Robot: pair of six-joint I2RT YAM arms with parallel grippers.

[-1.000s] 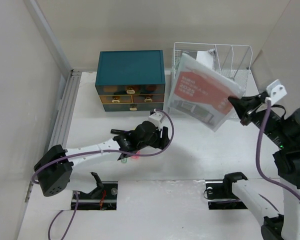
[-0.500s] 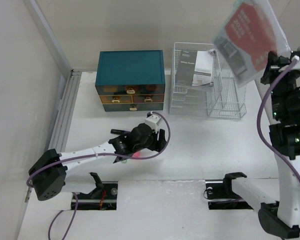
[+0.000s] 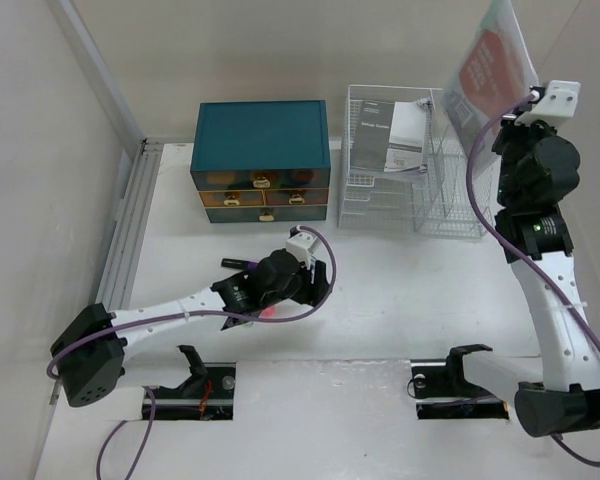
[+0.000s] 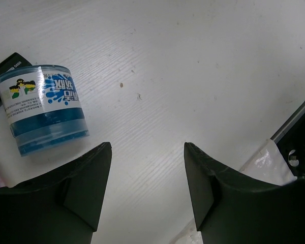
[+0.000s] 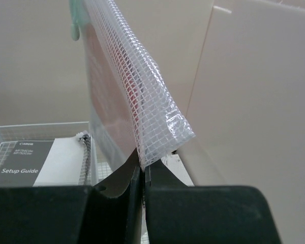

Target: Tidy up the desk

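Observation:
The white desk (image 3: 410, 290) carries a teal drawer box (image 3: 262, 160) and a white wire rack (image 3: 420, 170) at the back. My right gripper (image 3: 525, 100) is shut on the corner of a clear mesh pouch (image 3: 488, 65) with a red booklet inside, held upright high above the rack's right end. In the right wrist view the gripper (image 5: 144, 165) pinches the pouch's mesh edge (image 5: 137, 101). My left gripper (image 3: 298, 275) is low over the desk's middle. Its wrist view shows it open and empty (image 4: 147, 152), with a blue-labelled jar (image 4: 43, 107) lying apart to its left.
A Setup Guide booklet (image 3: 405, 135) stands in the rack's left section, also in the right wrist view (image 5: 35, 162). A black item (image 3: 235, 265) and a small red thing (image 3: 270, 312) lie by the left gripper. Walls close in on both sides.
My right arm has carried the pouch from in front of the rack to high above its right end, turning it upright. The left gripper shifted slightly toward the near left.

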